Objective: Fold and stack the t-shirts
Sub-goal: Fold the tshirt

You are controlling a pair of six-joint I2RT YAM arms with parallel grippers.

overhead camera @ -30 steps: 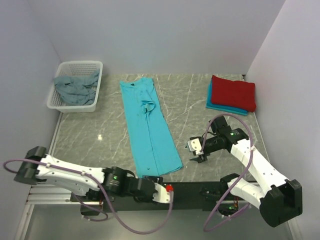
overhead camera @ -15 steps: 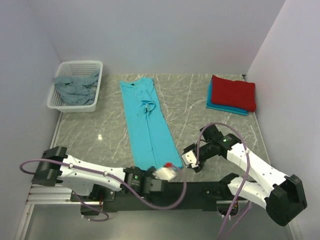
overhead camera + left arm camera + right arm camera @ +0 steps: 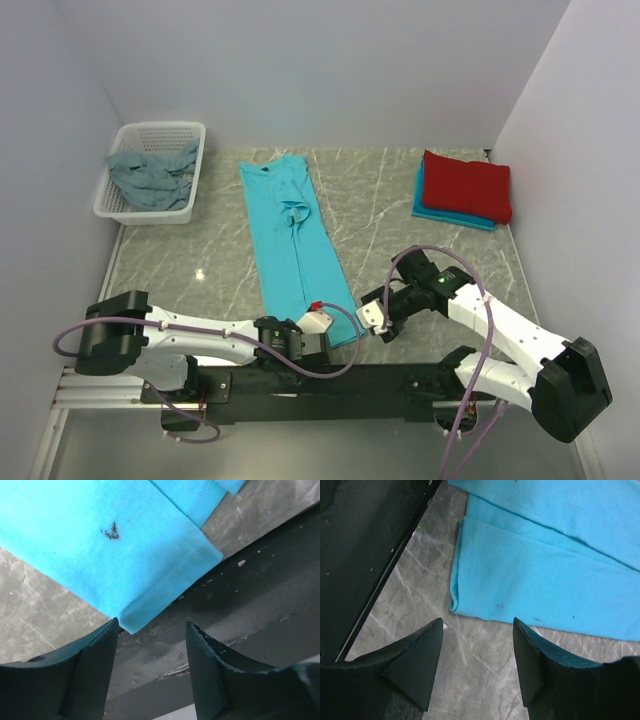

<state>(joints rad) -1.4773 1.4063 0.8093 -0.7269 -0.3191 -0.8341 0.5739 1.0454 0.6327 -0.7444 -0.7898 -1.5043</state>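
Observation:
A bright turquoise t-shirt (image 3: 297, 245) lies on the marble table, folded lengthwise into a long strip. Its near hem shows in the left wrist view (image 3: 100, 545) and the right wrist view (image 3: 545, 565). My left gripper (image 3: 318, 320) (image 3: 152, 622) hovers open over the hem's near corner, at the table's front edge. My right gripper (image 3: 378, 322) (image 3: 478, 620) is open just right of the hem's other corner, over bare marble. At the back right a folded red t-shirt (image 3: 467, 185) rests on a folded turquoise-blue one (image 3: 440, 212). A grey-blue t-shirt (image 3: 150, 172) lies crumpled in the basket.
The white perforated basket (image 3: 160, 130) stands at the back left. A black rail (image 3: 400, 375) runs along the table's near edge, under the arm bases. Pale walls close in the table at the left, back and right.
My left gripper has come down and slightly left over the turquoise shirt's near hem. My right gripper has moved left and nearer, up to the hem's right corner.

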